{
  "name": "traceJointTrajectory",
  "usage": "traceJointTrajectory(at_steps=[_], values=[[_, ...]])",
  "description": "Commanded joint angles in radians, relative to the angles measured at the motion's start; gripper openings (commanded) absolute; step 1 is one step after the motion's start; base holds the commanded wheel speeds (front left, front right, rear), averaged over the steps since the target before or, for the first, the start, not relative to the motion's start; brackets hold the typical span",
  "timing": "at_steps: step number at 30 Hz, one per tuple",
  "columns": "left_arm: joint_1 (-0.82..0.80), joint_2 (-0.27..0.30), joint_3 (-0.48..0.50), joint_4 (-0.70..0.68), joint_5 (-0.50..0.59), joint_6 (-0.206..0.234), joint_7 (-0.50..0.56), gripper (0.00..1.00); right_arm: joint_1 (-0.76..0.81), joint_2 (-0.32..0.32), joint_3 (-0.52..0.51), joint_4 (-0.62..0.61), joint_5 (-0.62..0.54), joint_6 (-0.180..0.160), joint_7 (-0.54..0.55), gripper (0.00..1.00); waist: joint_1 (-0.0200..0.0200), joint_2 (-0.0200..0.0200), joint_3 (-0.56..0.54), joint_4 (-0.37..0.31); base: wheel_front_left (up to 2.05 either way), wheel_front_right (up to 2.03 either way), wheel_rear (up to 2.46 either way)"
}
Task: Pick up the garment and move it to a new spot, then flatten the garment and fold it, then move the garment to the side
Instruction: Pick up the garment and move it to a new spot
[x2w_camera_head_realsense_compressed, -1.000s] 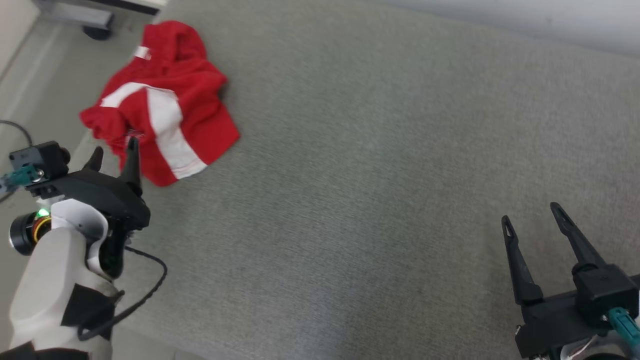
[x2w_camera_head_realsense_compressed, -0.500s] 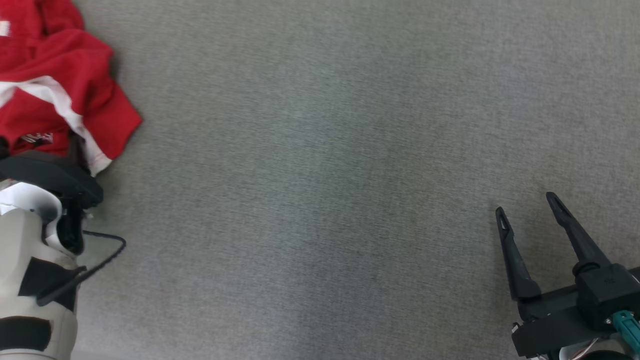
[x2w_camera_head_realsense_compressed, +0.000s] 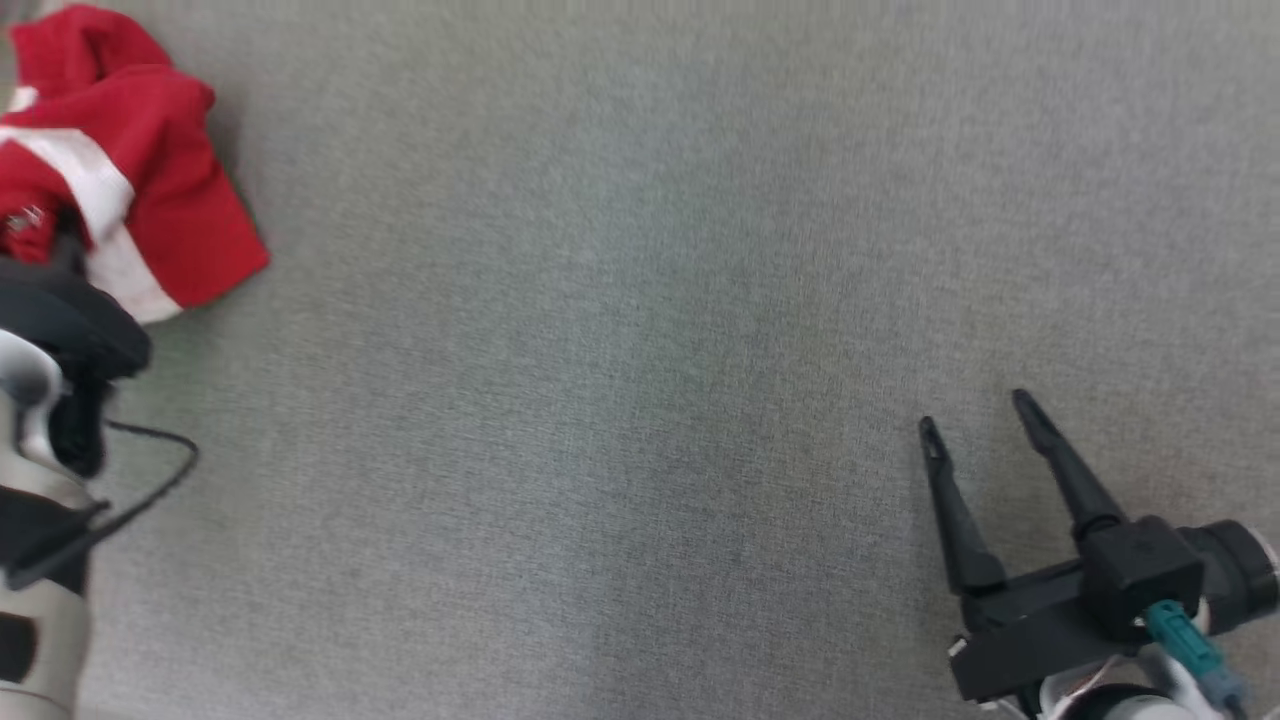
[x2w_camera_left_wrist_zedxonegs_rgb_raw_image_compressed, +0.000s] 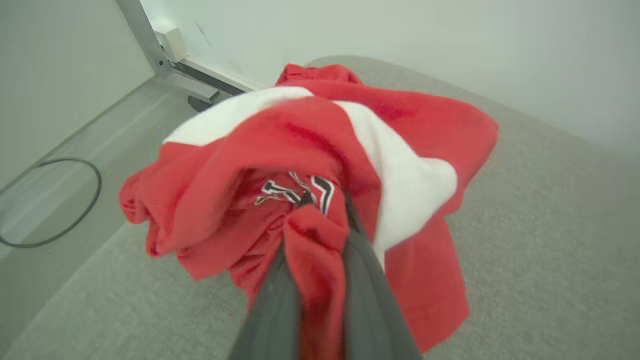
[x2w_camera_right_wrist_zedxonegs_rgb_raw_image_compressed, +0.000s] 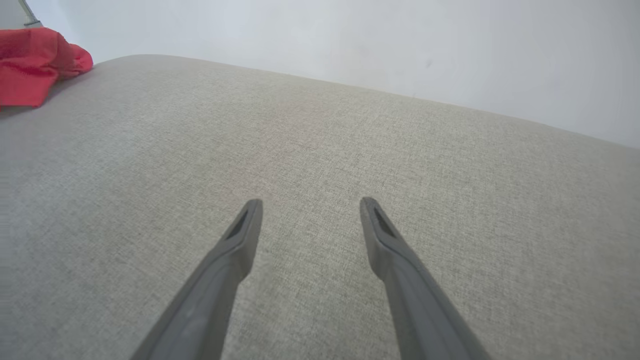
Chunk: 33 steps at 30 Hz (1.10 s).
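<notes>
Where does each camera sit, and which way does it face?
Head view: on the head, facing down at the grey surface; left forearm, open right gripper.
Left wrist view: along the left gripper, shut on the red garment.
Right wrist view: along its own fingers, across the surface toward a wall.
All three share the garment.

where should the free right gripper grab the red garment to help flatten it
Probably the flat hem corner of the garment, the part nearest the open right gripper. Come from the robot's right, low over the grey surface: that edge lies loose and spread out, while the left gripper pinches the bunched fold by the print.
</notes>
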<state>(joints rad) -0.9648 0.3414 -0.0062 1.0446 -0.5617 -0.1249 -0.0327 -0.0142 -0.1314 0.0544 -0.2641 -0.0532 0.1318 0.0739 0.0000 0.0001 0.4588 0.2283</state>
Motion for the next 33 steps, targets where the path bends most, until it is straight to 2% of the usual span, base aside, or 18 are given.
traceJointTrajectory(at_steps=[1,6,13,17,23,27,33], values=[[-0.013,0.029,-0.014,-0.028,-0.001,-0.006,0.014,0.00,-0.012,0.018,0.011,0.030,0.012,-0.003,-0.021,1.00,0.0000,-0.0001,-0.084,0.016,0.00,0.00,0.00],[-0.016,0.093,-0.085,-0.135,0.015,-0.004,0.069,0.00,-0.026,0.058,0.030,0.141,0.034,-0.003,-0.087,1.00,0.0000,-0.0001,-0.201,0.004,0.00,0.00,0.00],[-0.013,0.131,-0.190,-0.347,-0.003,-0.004,0.179,0.00,-0.020,0.081,0.000,0.247,0.065,-0.003,-0.161,1.00,0.0000,-0.0001,-0.354,-0.061,0.00,0.00,0.00],[0.001,0.121,-0.229,-0.454,-0.032,-0.005,0.216,0.00,-0.009,0.082,-0.024,0.265,0.078,-0.003,-0.175,1.00,0.0000,-0.0001,-0.401,-0.106,0.00,0.00,0.00],[0.048,0.108,-0.314,-0.685,-0.056,-0.004,0.261,0.00,0.014,0.082,-0.063,0.266,0.089,-0.003,-0.177,1.00,0.0000,-0.0001,-0.459,-0.218,0.00,0.00,0.00],[0.102,0.079,-0.357,-0.825,-0.073,-0.002,0.274,0.00,0.029,0.082,-0.077,0.252,0.088,-0.003,-0.167,1.00,0.0000,-0.0001,-0.465,-0.290,0.00,0.00,0.00],[0.249,0.041,-0.407,-0.970,-0.058,0.035,0.244,0.00,0.032,0.081,-0.065,0.231,0.096,-0.003,-0.158,1.00,0.0000,-0.0001,-0.446,-0.397,0.00,0.00,0.00]])
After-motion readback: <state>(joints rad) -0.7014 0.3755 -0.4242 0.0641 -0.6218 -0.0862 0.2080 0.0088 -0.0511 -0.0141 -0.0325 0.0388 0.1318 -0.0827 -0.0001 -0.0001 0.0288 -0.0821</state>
